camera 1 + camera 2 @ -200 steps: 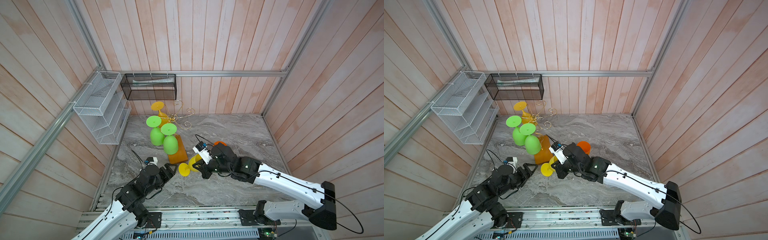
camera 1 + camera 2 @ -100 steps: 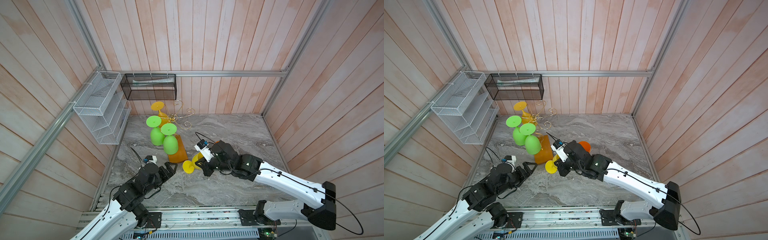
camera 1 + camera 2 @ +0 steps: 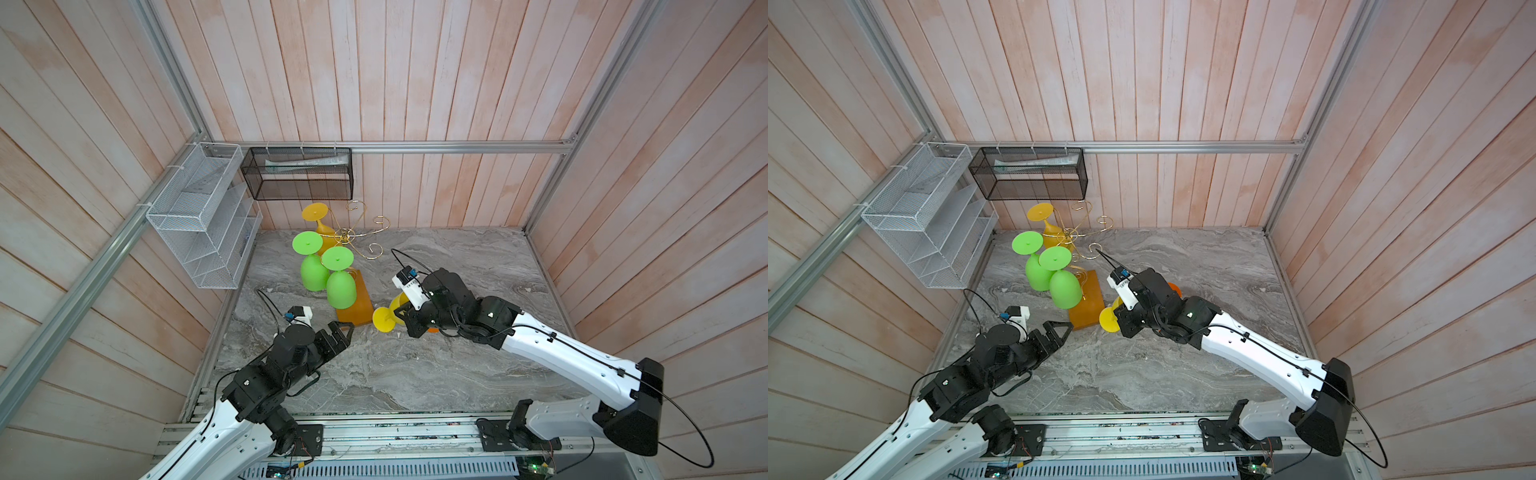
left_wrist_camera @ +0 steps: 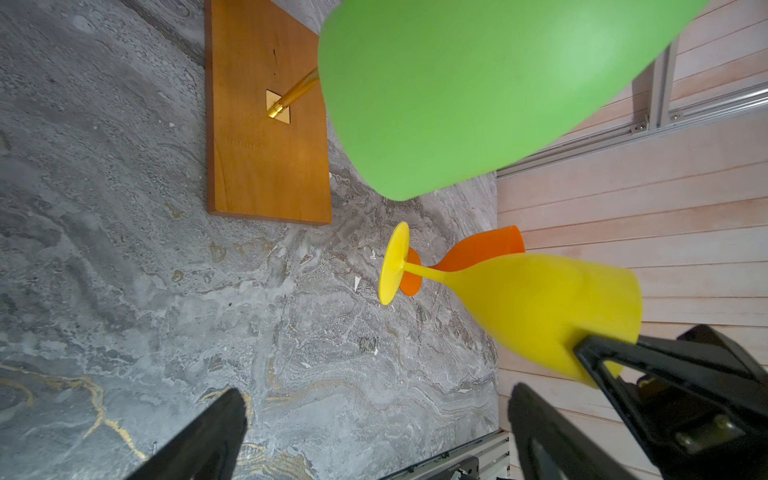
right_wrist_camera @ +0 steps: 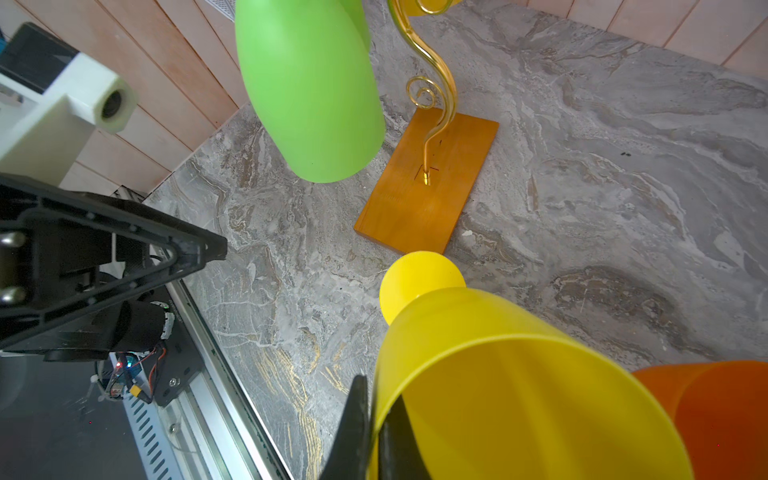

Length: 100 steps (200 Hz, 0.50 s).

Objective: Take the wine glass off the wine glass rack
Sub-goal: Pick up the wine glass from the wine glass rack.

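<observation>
**op:** Right wrist view: my right fingers (image 5: 353,428) are clamped on the rim of the yellow wine glass (image 5: 498,395). It's off the wine glass rack (image 5: 407,208), tipped sideways just beside the base.

**reply:** and the other side?

**op:** my left fingers (image 4: 203,436) are spread wide, empty. Two green glasses (image 3: 340,289) plus one yellow glass (image 3: 314,212) hang; one orange glass (image 4: 478,253) is on the desk (image 3: 415,365).

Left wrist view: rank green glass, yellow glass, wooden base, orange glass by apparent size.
1. green glass, probably inflated by nearness
2. yellow glass and wooden base, alike, unranked
3. orange glass, partly hidden
</observation>
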Each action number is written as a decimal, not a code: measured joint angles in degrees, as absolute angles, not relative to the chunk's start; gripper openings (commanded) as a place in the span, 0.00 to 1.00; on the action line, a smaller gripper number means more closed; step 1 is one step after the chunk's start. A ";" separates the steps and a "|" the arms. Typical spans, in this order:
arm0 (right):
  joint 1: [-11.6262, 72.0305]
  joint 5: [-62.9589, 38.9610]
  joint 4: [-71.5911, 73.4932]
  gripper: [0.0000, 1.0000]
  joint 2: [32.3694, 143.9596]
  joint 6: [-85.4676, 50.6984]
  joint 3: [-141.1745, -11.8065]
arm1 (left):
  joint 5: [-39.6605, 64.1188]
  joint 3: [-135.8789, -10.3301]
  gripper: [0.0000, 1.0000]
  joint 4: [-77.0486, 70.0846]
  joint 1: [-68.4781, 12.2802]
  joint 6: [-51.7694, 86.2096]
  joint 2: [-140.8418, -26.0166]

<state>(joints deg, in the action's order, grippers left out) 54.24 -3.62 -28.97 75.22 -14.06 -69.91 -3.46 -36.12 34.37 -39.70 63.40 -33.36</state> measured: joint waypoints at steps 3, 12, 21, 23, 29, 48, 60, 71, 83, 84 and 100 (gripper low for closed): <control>53.93 -3.49 -28.97 0.00 75.26 -14.00 -69.95 | -3.46 -36.12 1.00 34.37 -39.70 63.33 -33.36; 53.12 -3.40 -28.99 0.00 75.33 -13.74 -70.06 | -3.46 -36.12 1.00 34.37 -39.70 63.13 -33.36; 52.18 -3.20 -28.99 0.00 75.35 -13.56 -70.19 | -3.46 -36.12 1.00 34.39 -39.70 62.98 -33.36; 52.01 -3.20 -28.99 0.00 75.35 -13.54 -70.22 | -3.46 -36.12 1.00 34.37 -39.70 62.96 -33.34; 51.33 -3.05 -28.99 0.00 75.42 -13.41 -70.43 | -3.46 -36.12 1.00 34.39 -39.70 62.89 -33.30; 49.15 -2.83 -28.84 0.00 76.07 -13.19 -71.66 | -3.46 -36.12 1.00 34.65 -39.70 62.50 -33.21; 47.70 -2.83 -28.75 0.00 76.88 -12.97 -72.82 | -3.46 -36.12 1.00 34.83 -39.70 62.30 -33.21; 46.26 -2.79 -28.73 0.00 78.17 -12.38 -74.43 | -3.46 -36.12 1.00 34.94 -39.70 62.08 -33.23; 44.88 -2.57 -28.73 0.00 79.90 -11.86 -76.53 | -3.46 -36.23 1.00 35.20 -39.70 61.89 -33.28; 44.71 -2.57 -28.73 0.00 80.12 -11.81 -76.79 | -3.46 -36.23 1.00 35.18 -39.70 61.89 -33.30; 42.87 -2.24 -28.73 0.00 82.43 -11.03 -79.55 | -3.49 -36.38 1.00 35.27 -39.70 61.65 -33.32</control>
<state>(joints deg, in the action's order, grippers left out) 42.87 -2.24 -28.73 82.43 -11.03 -79.55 -3.49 -36.38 35.27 -39.70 61.65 -33.32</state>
